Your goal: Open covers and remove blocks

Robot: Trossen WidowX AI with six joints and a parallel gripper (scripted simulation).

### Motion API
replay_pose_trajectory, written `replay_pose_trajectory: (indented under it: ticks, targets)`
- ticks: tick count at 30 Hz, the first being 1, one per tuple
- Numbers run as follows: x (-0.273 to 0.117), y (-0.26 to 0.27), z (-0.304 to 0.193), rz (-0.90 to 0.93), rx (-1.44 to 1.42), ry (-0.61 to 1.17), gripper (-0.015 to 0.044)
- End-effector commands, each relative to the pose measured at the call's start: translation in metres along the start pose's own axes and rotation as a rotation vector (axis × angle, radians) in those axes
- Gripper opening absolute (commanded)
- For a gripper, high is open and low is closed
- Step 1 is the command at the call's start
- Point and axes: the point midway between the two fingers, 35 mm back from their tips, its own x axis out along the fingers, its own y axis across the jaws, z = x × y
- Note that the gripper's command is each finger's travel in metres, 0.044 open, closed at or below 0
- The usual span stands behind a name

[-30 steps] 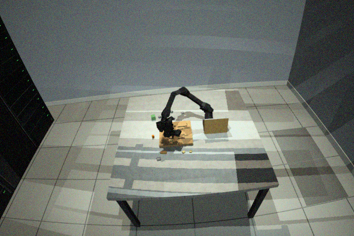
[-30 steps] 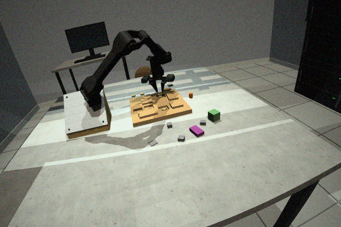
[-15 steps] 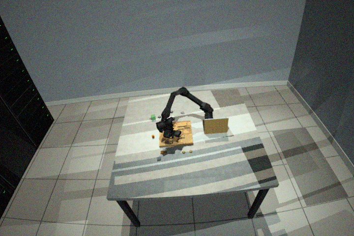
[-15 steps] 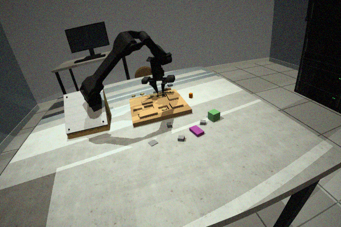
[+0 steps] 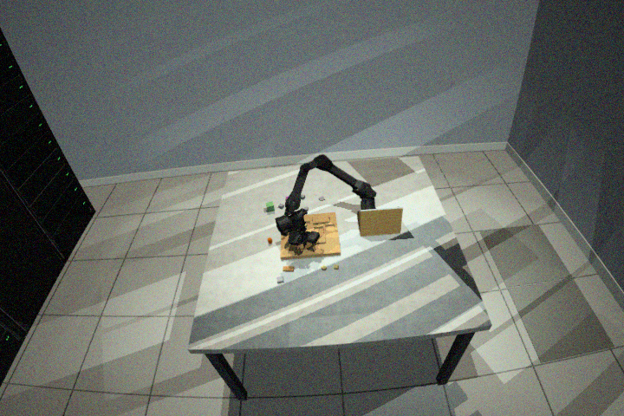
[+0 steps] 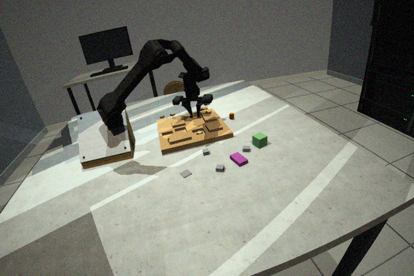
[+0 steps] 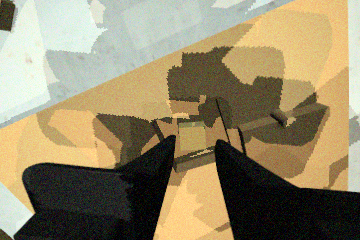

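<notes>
The end effector (image 5: 300,247) (image 6: 195,116) (image 7: 195,142), partly open and holding nothing, points down at a yellowish block (image 7: 192,137) in the wooden puzzle board (image 5: 329,249) (image 6: 198,145) (image 7: 133,95).

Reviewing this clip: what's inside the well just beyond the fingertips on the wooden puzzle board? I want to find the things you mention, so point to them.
A small yellowish square block (image 7: 192,137) shows in the well of the tan wooden puzzle board (image 5: 333,245) (image 6: 181,148) (image 7: 18,150). Its sides and the well's floor beneath it cannot be seen.

black segmented arm (image 5: 341,172) (image 6: 133,75), angular dark pincer (image 5: 302,239) (image 6: 195,116) (image 7: 195,142), tapered fingertips (image 6: 199,112)
</notes>
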Motion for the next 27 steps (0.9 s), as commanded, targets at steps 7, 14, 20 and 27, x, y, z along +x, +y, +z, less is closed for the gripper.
replay_pose_trajectory:
  ticks: [7,14,20,27]
  targets:
    - [0.005,0.001,-0.002,0.002,-0.007,0.007,0.0144]
    - [0.011,0.001,-0.002,0.002,-0.007,0.007,0.0144]
    - [0.015,0.001,-0.002,0.002,-0.007,0.007,0.0144]
    - [0.012,0.000,-0.001,0.001,-0.001,0.002,0.0097]
